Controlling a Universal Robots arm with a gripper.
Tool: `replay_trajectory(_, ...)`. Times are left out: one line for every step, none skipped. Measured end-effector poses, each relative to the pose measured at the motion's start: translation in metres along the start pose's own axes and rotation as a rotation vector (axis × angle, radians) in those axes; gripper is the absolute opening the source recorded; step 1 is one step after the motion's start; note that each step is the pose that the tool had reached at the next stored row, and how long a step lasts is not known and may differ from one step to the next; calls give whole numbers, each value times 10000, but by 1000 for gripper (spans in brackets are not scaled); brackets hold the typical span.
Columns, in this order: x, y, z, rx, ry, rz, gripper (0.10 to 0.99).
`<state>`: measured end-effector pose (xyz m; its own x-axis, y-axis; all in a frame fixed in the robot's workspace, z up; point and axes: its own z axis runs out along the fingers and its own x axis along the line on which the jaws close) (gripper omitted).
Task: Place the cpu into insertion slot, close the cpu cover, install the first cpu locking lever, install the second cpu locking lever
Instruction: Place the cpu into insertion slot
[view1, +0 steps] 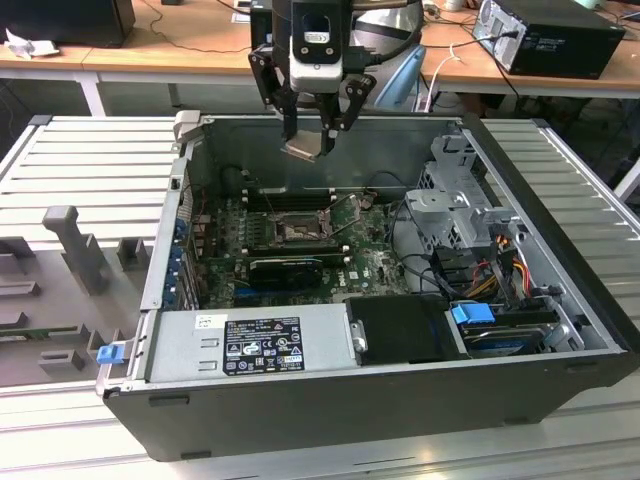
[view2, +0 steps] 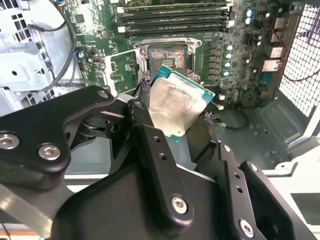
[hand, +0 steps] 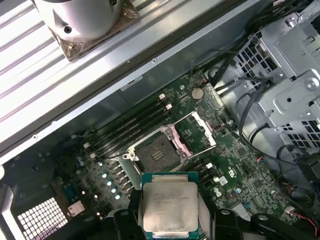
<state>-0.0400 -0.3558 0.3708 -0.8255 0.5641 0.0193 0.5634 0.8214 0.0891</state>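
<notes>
1. My jaws are closed on the cpu (hand: 170, 207), gripping it by two opposite edges, with its pale metal top showing in both wrist views.
2. In the exterior view the cpu hangs tilted in the air, near the top of the far wall of the open computer case (view1: 400, 400), well apart from the green motherboard (view1: 375, 265) below.
3. The insertion slot (hand: 157, 152) lies bare on the board, its dull pin field uncovered.
4. The cpu cover (hand: 192, 132) is swung open on its hinge and stands up just beside the slot, and I can see the board through its square window.
5. Long black memory sticks (view2: 175, 20) run along one side of the slot.
6. The case sits on a ribbed metal counter (view1: 90, 150).
</notes>
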Motion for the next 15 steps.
replay_trajectory(0, 0, 0, -2, -9, 102, 529)
replay_trajectory(0, 0, 0, -3, -18, 205, 529)
replay_trajectory(0, 0, 1, -7, -32, 351, 529)
replay_trajectory(0, 0, 2, -9, -41, 456, 529)
replay_trajectory(0, 0, 2, -10, -57, 622, 529)
replay_trajectory(0, 0, 2, -12, -67, 725, 529)
replay_trajectory(0, 0, 3, -14, -81, 870, 529)
replay_trajectory(0, 0, 3, -15, -90, 983, 529)
replay_trajectory(0, 0, 5, -22, -117, 1278, 529)
replay_trajectory(0, 0, 5, -24, -135, 1477, 529)
replay_trajectory(0, 0, 5, -27, -145, 1588, 529)
replay_trajectory(0, -1, 6, -29, -157, 1713, 529)
replay_trajectory(0, 0, 7, -30, -172, 1865, 529)
replay_trajectory(0, 0, 7, -31, -184, 1987, 529)
replay_trajectory(0, -1, 7, -33, -194, 2107, 529)
